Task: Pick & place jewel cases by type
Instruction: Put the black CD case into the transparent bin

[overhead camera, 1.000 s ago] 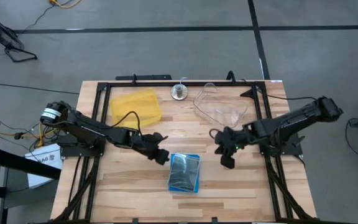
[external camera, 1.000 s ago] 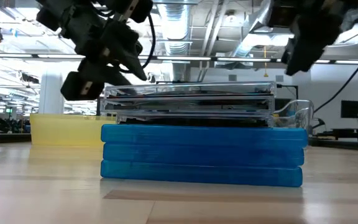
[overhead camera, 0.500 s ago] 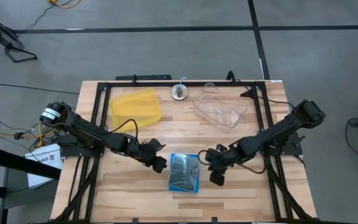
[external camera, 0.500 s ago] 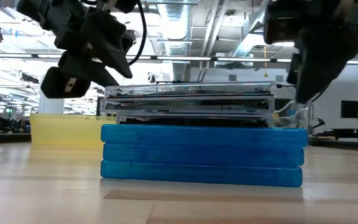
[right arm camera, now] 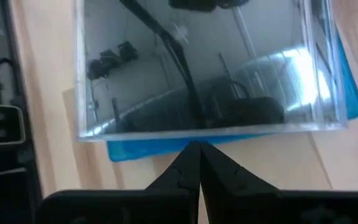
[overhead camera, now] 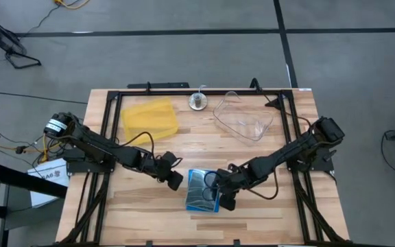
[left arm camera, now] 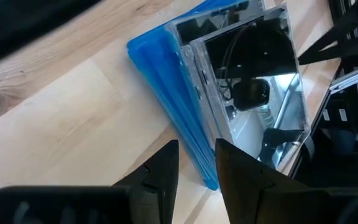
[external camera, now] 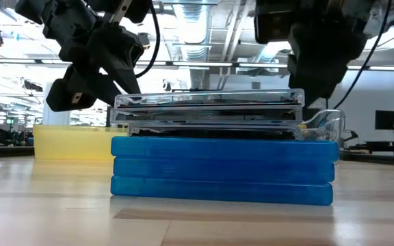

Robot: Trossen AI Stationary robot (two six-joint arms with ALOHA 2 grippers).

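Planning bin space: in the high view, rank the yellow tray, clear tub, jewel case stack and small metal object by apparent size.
1. yellow tray and clear tub: about alike, too close to rank
2. jewel case stack
3. small metal object

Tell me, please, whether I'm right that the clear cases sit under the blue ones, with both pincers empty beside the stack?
Not quite: the low view shows the clear cases on top of the blue cases. The left pincer and right pincer are indeed empty beside the stack.
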